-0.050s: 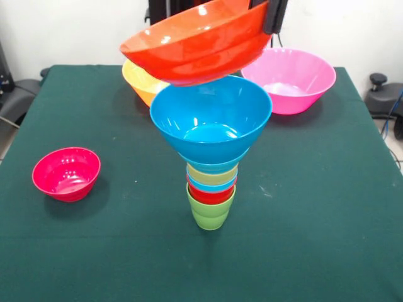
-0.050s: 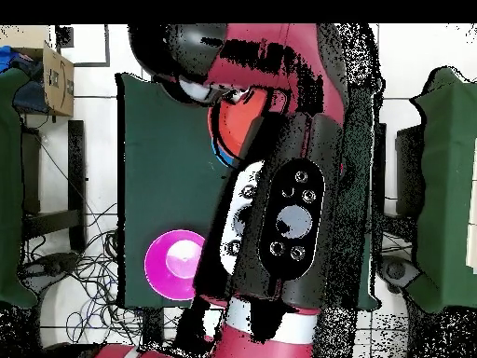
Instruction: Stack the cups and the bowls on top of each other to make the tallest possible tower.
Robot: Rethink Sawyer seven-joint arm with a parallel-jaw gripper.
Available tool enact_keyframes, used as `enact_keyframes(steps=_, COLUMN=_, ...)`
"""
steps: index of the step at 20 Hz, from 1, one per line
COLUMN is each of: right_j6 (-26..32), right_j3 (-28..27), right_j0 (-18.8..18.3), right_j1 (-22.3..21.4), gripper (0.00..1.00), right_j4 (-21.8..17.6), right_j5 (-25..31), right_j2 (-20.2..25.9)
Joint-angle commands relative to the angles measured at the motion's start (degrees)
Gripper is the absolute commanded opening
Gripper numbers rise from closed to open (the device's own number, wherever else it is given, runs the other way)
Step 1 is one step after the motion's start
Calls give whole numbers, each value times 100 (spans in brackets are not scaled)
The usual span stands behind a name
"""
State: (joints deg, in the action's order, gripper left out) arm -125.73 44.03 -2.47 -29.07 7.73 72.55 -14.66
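Front view, gripper [image 1: 275,16] holding tilted red-orange bowl [image 1: 198,44] above tower [image 1: 211,151]

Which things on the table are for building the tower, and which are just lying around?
For the job: tall multicoloured plastic tower; wide red-orange plastic bowl, held tilted above it by the tool; large pink bowl; yellow-orange bowl; small magenta bowl.

Lying about: nothing on the table.

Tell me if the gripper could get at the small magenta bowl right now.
Not yet: the gripper is shut on the red-orange bowl above the tower. The small magenta bowl itself sits alone, nothing crowding it.
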Motion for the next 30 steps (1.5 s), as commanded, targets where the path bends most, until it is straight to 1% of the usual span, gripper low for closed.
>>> enact_keyframes(steps=1, right_j6=1333, right_j3=-232, right_j0=24, right_j1=242, gripper=0, right_j4=-432, right_j5=882, right_j2=671)
enact_keyframes(steps=5, right_j6=1298, right_j3=-418, right_j0=34, right_j1=301, gripper=0, right_j4=-483, right_j5=1053, right_j2=626)
enact_keyframes(steps=8, right_j6=1248, right_j3=-721, right_j0=42, right_j1=443, gripper=0, right_j4=-537, right_j5=1246, right_j2=573)
enact_keyframes(steps=13, right_j6=1197, right_j3=-1652, right_j0=5, right_j1=952, gripper=0, right_j4=-602, right_j5=1701, right_j2=467)
enact_keyframes(steps=16, right_j6=1211, right_j3=-1998, right_j0=-16, right_j1=1151, gripper=0, right_j4=-581, right_j5=1872, right_j2=404)
enact_keyframes(steps=18, right_j6=1208, right_j3=-2194, right_j0=-29, right_j1=1293, gripper=0, right_j4=-575, right_j5=1912, right_j2=350)
enact_keyframes(steps=23, right_j6=1025, right_j3=-2875, right_j0=-28, right_j1=1846, gripper=0, right_j4=-526, right_j5=1981, right_j2=170)
enact_keyframes(steps=30, right_j6=856, right_j3=-3250, right_j0=24, right_j1=2195, gripper=0, right_j4=-438, right_j5=2087, right_j2=-243)
